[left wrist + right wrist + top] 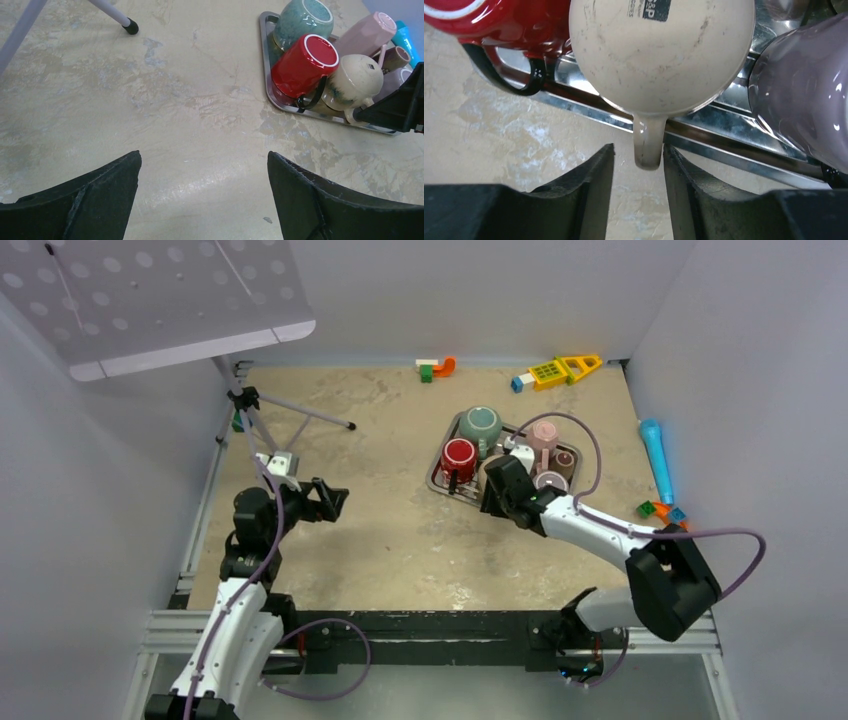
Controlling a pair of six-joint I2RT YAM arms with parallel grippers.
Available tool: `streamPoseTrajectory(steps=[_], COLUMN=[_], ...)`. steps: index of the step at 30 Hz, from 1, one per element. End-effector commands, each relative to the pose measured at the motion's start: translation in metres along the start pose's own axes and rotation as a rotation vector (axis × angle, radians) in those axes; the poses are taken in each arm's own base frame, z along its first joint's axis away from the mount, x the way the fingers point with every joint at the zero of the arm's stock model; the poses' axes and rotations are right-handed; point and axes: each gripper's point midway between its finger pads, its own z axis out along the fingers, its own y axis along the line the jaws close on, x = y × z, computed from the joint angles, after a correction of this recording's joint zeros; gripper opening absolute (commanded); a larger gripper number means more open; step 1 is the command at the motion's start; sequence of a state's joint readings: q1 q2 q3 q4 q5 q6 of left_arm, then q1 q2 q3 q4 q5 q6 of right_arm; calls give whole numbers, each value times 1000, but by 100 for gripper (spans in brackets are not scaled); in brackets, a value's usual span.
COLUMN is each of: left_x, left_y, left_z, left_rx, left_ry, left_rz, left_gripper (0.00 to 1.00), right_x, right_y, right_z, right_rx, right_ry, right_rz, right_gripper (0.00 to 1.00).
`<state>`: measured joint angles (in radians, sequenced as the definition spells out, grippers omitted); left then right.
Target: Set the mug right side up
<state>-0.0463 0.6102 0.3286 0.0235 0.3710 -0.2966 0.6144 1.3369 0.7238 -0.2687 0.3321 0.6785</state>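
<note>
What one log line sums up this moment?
right gripper: open, straddling cream mug handle | cream mug: upside down on tray | left gripper: open, apart from tray

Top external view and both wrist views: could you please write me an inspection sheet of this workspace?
Surface: mottled beige table, stained.
Job's things: cream mug upside down on the metal tray, beside an inverted red mug and teal mug.
Clutter: toy blocks, yellow toy, blue toy.
Pincers: right pincer open, straddling the cream mug's handle; left pincer open, holding nothing, away from the tray.
Cables: purple cable loops over the tray.
Surroundings: tripod, perforated board, pale walls.
</note>
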Motion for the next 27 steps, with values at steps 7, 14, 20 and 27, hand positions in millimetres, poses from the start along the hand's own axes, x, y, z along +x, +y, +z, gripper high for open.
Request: streamPoseTrajectory(steps=[7, 14, 20, 27], left_x=[-10, -12, -31, -96], left_y=[-4, -16, -44, -110], left_z=[1, 0, -5, -32], left_rx=[20, 86, 211, 496], left_ry=[-51, -53, -80, -155], left_rz=[12, 14, -30, -193], left_gripper=[100, 100, 100, 91], right_x=[-26, -45, -102, -150], right_y=[-6, -7, 18, 83], right_z=[27, -10, -93, -200], right_rx=[121, 79, -200, -678], right_ry=[-120, -168, -394, -616], right_rz=[36, 50, 101, -25], right_gripper=[15, 0, 0, 0])
